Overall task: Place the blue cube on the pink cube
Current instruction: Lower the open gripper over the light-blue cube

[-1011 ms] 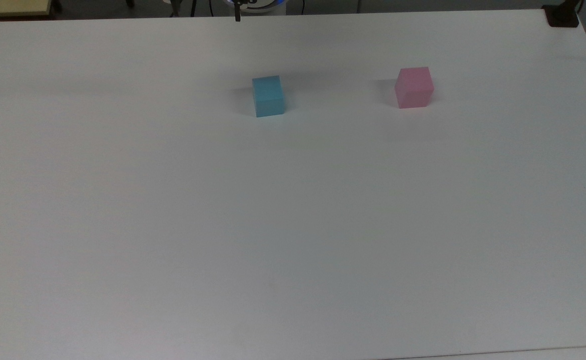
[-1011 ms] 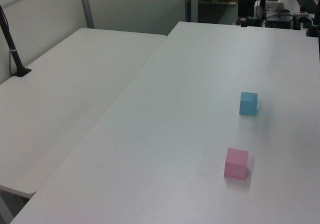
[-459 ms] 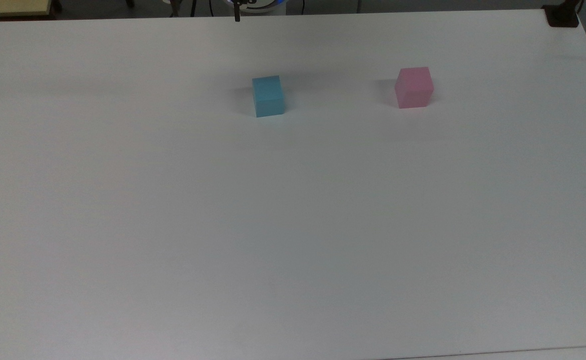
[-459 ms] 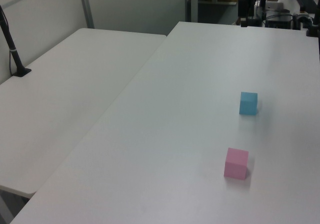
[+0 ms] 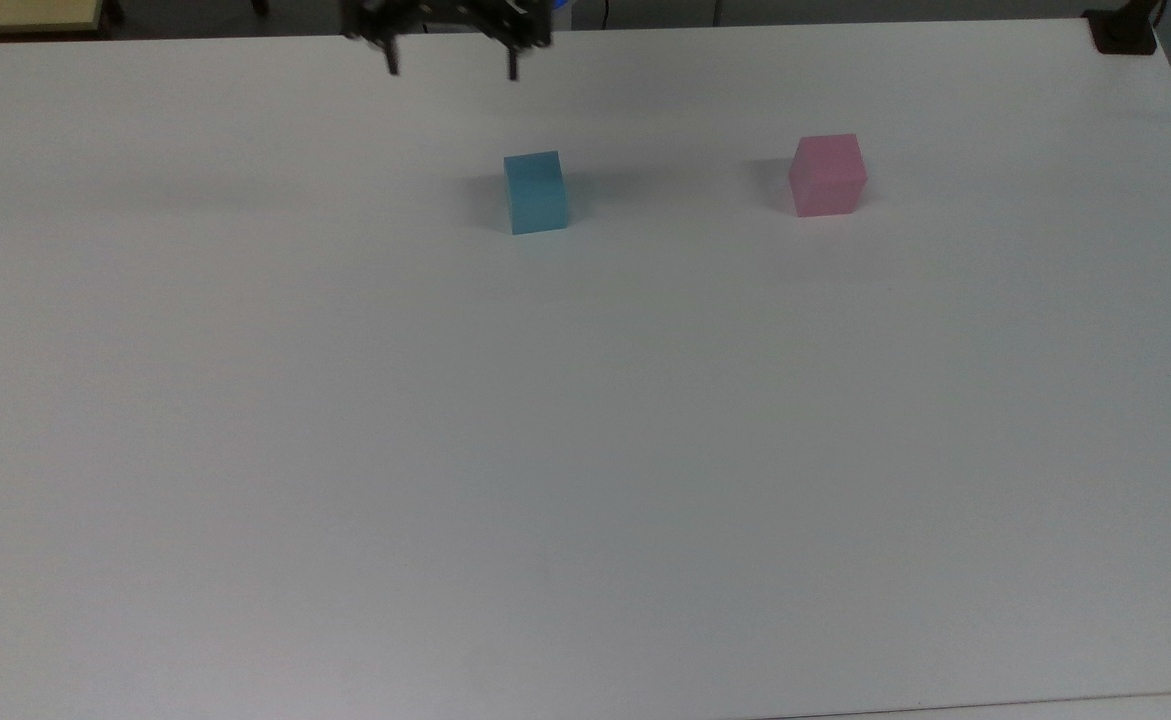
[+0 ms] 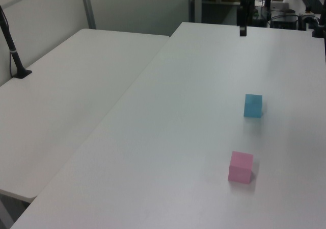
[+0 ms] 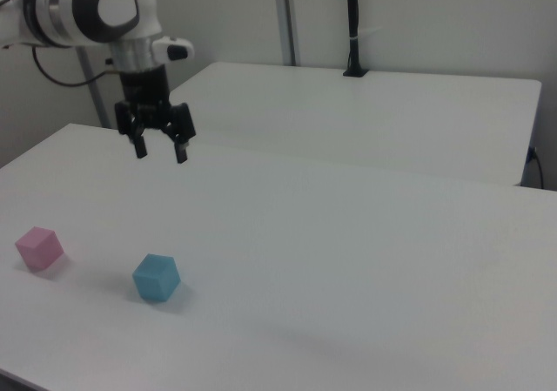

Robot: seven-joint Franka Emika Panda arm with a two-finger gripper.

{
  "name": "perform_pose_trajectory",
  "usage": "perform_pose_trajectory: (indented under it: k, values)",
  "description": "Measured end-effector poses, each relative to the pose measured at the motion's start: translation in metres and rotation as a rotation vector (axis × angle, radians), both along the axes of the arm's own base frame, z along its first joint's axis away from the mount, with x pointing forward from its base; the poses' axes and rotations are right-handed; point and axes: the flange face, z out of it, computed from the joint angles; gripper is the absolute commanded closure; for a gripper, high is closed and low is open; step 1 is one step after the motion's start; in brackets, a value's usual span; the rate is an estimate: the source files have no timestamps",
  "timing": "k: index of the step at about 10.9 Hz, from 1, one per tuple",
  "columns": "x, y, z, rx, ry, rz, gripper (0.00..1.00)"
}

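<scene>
I am holding my two-finger gripper (image 7: pixel 160 151) in the air above the far part of the table, its fingers (image 5: pixel 391 62) spread wide with nothing between them. In the top view it is showing near the far edge, a little to the top view's left of the small light-blue matte cube (image 5: pixel 536 192). I judge that I am at the approach step: the spread is wider than the cube, so I could lower the fingers around it once I am over it.

The blue cube is sitting flat on the table, untouched, near the far side. In the right view (image 7: pixel 157 277) it is lying below and in front of my gripper, well apart from it. The small pale-pink matte cube (image 5: pixel 826 175) is resting on the same surface, well apart from the blue one, at the top view's right and the right view's left (image 7: pixel 39 247). Both are standing free, with space around each for my fingers.

The surface is a plain white matte tabletop (image 5: pixel 585 450), bare apart from the two cubes. A second white table (image 6: pixel 61 101) is adjoining it at the left view's left, with a dark post (image 6: pixel 11 48) clamped at its edge. Pale partition walls are standing behind.
</scene>
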Motion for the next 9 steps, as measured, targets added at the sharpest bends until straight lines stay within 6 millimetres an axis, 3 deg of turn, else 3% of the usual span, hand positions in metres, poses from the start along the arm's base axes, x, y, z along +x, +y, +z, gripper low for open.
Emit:
perform_pose_trajectory:
  k: [2, 5, 9]
  values:
    - [0.010, 0.039, -0.034, -0.011, 0.056, 0.056, 0.00]
    - [0.004, 0.044, -0.086, -0.016, 0.132, 0.094, 0.00]
    - [-0.019, 0.053, -0.165, -0.031, 0.186, 0.142, 0.00]
